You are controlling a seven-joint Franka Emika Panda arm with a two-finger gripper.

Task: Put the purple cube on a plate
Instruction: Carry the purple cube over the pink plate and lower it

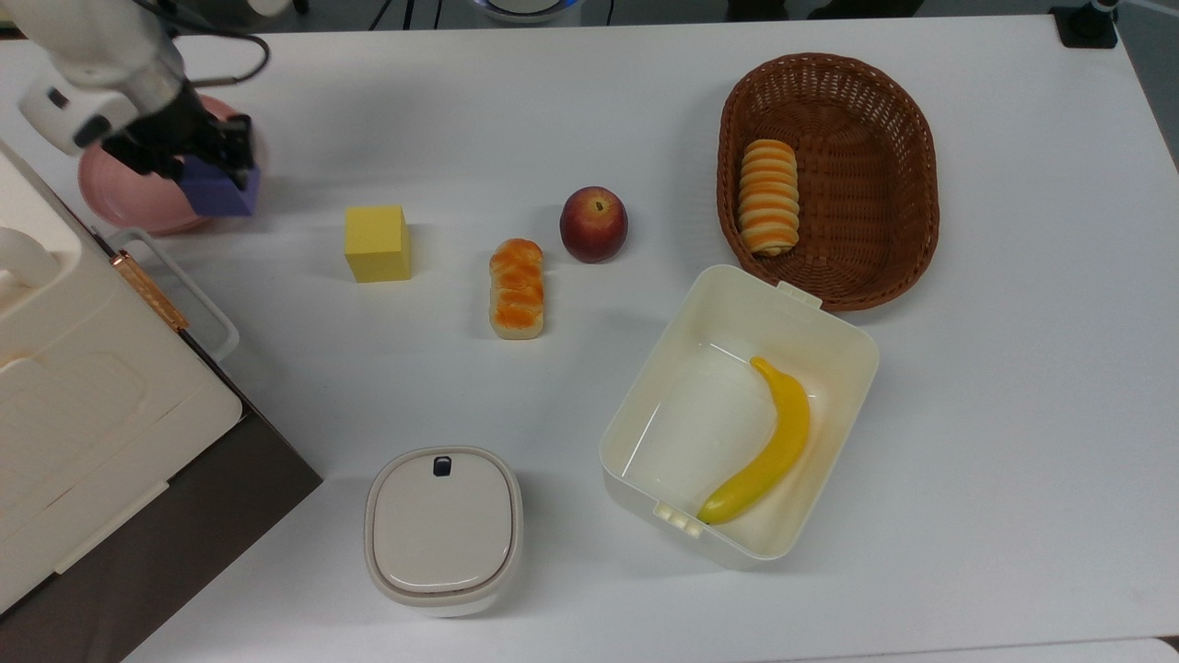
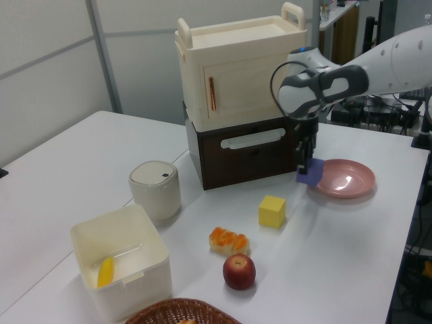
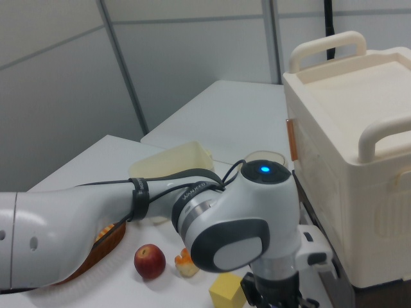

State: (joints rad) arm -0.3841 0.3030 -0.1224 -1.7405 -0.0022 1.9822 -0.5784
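White Panda arm reaches in from the left view's far right, wrist bent straight down, black two-finger gripper point(image 1: 204, 158) point(image 2: 308, 160) vertical w/ fingers clamped on small matte blue-violet cube point(image 1: 219, 191) point(image 2: 310, 171), held clear of table.

on my white table point(image 1: 995, 442) a yellow cube point(image 1: 378, 242) stands alone, well apart from a braided bread roll point(image 1: 517, 288) in the middle; a red apple point(image 1: 594, 224) sits just beside that roll, toward the top view's right. further right in the top view a brown wicker basket point(image 1: 884, 120) holds a striped bread roll point(image 1: 768, 196). touching its near edge is an open cream box point(image 1: 663, 368) with a yellow banana point(image 1: 763, 448) lying inside. a small lidded cream container point(image 1: 443, 529) stands near the top view's bottom. at the top view's left, a cream cabinet point(image 2: 237, 71) with handles rests on a dark brown drawer unit point(image 2: 243, 152)
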